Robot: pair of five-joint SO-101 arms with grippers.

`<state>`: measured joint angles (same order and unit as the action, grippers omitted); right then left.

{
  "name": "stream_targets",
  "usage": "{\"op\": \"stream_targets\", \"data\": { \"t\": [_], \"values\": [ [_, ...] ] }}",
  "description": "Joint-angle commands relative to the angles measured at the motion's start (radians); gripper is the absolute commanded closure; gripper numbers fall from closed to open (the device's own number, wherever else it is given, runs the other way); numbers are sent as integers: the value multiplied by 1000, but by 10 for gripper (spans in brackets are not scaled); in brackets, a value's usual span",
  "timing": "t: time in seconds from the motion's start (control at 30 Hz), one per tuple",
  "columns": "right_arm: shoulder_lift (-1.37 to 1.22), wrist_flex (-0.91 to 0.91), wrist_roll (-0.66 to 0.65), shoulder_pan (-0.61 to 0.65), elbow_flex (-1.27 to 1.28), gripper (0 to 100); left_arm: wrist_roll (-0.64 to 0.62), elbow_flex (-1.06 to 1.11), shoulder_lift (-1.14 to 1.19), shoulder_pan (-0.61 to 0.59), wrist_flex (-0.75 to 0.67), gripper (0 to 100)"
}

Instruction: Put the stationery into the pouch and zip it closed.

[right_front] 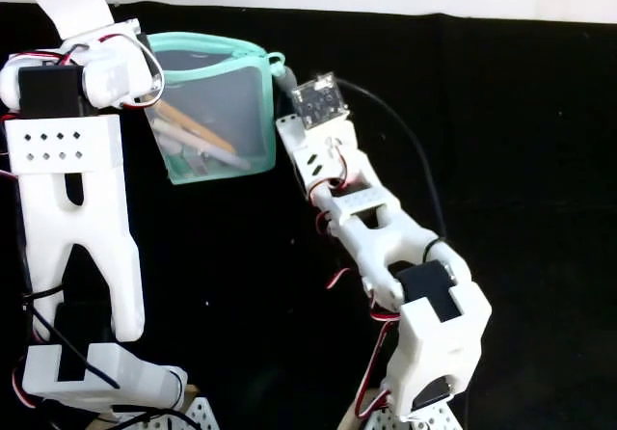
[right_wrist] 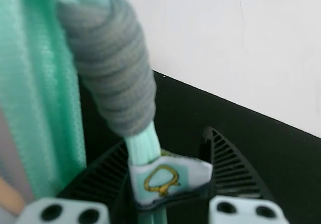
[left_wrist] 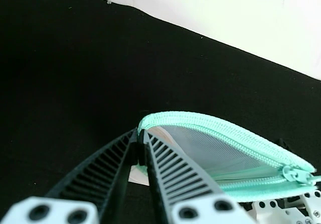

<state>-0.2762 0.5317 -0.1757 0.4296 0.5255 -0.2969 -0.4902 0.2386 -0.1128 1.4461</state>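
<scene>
While clamped in the left gripper at the far part of the table (right_front: 501,160), stands with its zip edge up: the pouch (right_front: 214,112). Left gripper (left_wrist: 139,132): fingers pressed together, pinching the end of the mint zip band at one corner. Right gripper (right_wrist: 165,142): fingers open around the tab (right_wrist: 168,179), just below a grey cord wrap (right_wrist: 116,68), at the opposite corner beside the slider (left_wrist: 293,175). Behind the mesh front, lying slantwise: a pencil (right_front: 198,127) and white pens (right_front: 207,153). Mouth parted, both zip tracks meeting at the slider.
</scene>
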Motion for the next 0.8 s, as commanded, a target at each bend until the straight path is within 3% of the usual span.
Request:
{"op": "stream_targets", "data": {
  "t": [0.0,0.23,0.5,0.77],
  "values": [
    [70,12,-12,5,-31,862,8,31,31,44,66,994],
    [124,8,-12,7,94,863,8,31,31,44,66,994],
    [122,-302,-6,16,19,783,52,30,31,47,66,994],
    [128,-346,48,15,-44,785,54,30,31,47,64,994]
  ]
}}
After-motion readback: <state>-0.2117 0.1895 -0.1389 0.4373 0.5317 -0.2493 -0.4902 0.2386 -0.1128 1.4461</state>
